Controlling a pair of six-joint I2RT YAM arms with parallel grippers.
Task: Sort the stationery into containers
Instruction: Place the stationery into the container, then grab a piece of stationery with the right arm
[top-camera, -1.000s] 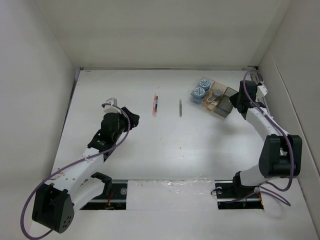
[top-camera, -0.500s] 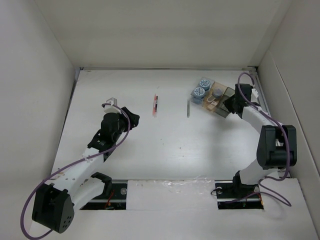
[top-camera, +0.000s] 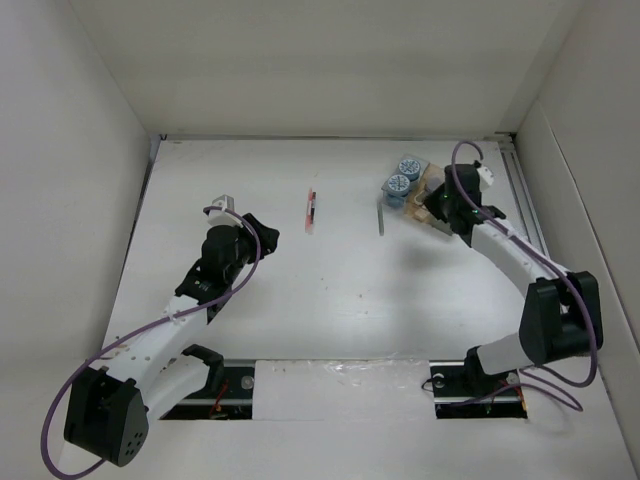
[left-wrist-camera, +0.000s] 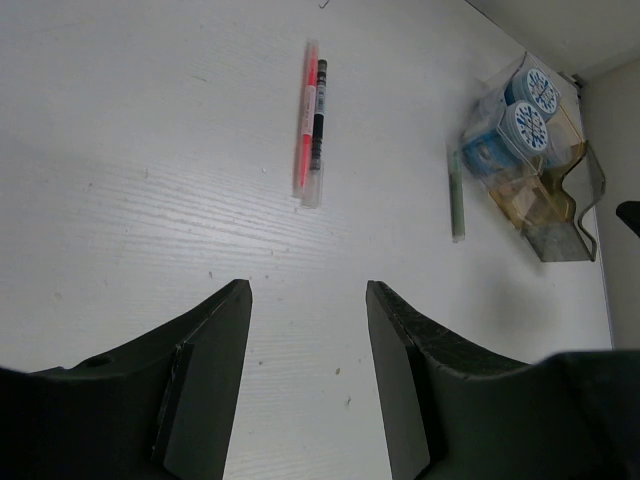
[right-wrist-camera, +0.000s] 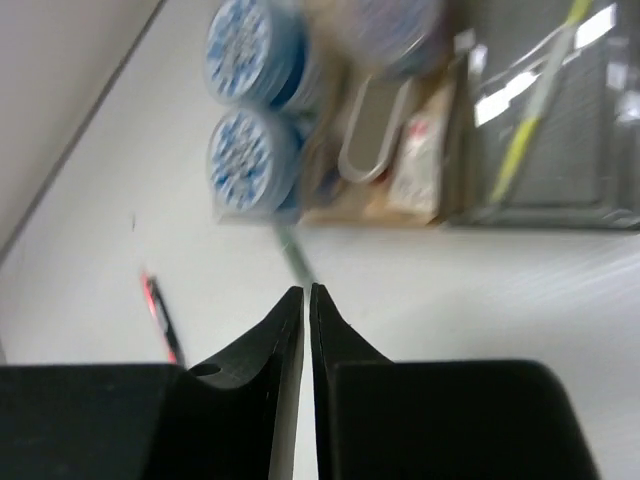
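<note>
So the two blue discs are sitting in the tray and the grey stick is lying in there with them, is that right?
Not quite. The discs are in the tray, but the grey stick is not in there with them: it lies on the table beside the tray. The left wrist view shows this most clearly.
</note>
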